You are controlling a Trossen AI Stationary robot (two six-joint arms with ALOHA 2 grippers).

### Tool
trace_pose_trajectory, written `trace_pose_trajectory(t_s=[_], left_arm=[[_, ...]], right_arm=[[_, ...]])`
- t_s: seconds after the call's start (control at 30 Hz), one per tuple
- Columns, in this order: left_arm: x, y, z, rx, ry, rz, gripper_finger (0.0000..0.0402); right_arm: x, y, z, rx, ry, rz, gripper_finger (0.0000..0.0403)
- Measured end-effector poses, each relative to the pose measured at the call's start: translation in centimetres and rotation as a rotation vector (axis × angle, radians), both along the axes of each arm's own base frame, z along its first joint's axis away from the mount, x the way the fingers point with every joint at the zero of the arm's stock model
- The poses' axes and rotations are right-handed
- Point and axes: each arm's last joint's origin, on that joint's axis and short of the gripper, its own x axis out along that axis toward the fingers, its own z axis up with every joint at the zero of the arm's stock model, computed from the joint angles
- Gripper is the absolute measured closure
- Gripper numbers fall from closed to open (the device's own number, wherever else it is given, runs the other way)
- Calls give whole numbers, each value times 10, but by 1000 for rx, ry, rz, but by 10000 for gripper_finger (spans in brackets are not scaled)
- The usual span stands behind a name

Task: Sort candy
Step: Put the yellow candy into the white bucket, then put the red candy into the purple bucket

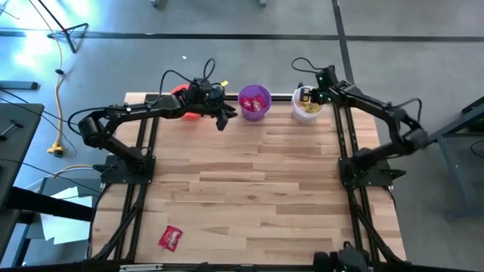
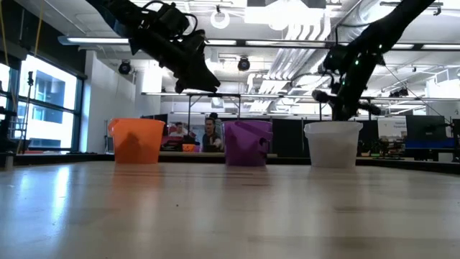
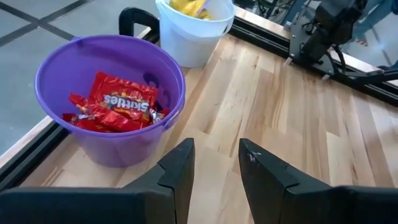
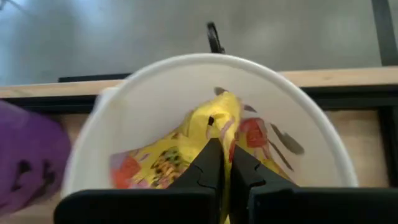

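Note:
Three cups stand along the table's far edge: orange [image 2: 136, 140], purple [image 1: 255, 102] and white [image 1: 307, 104]. The purple cup [image 3: 112, 93] holds red candy packets [image 3: 121, 102]. Yellow candy packets [image 4: 158, 165] lie in the white cup [image 4: 205, 68]. One red packet [image 1: 171, 238] lies flat near the table's front left. My left gripper [image 3: 216, 168] hovers open and holding nothing, above the table between the orange and purple cups. My right gripper [image 4: 224, 158] hangs over the white cup's mouth, shut on a yellow packet. My right gripper pinches a yellow candy packet [image 4: 217, 118] between its two fingers, and yellow shows in the slit between them. The fingers slant down into the white cup's mouth from the near side. The packet sticks out past the fingertips, over the packets lying in the cup.
A black frame rail [image 1: 276, 97] runs along the table's far edge behind the cups. The arms' bases [image 1: 125, 166] [image 1: 367, 170] stand at the left and right sides. Bare wood [image 1: 249, 181] fills the middle of the table.

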Motion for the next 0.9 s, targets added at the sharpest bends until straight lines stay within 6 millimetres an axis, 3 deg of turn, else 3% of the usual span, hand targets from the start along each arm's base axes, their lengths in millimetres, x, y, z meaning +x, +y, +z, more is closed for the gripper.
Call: trace_pose_trajectory(t_s=[0.13,0.3,0.53,0.67,0.77,0.9], left_arm=[[1,-2,0,9,6,10,297],[2,-4,-1,16,16,18,302],[-3,-6,-1,7,57,12,329],[-11,-15,5,28,108,-20,362],[-20,-24,10,11,154,-33,391],[-31,-40,18,20,220,-16,398]], right_arm=[[2,-9,-15,49,-6,-27,392],[3,-9,-14,54,-4,-19,345],[3,-8,13,39,24,23,244],[4,-8,39,-9,54,102,211],[7,-4,56,-71,65,232,218],[8,6,71,-163,70,338,290]])
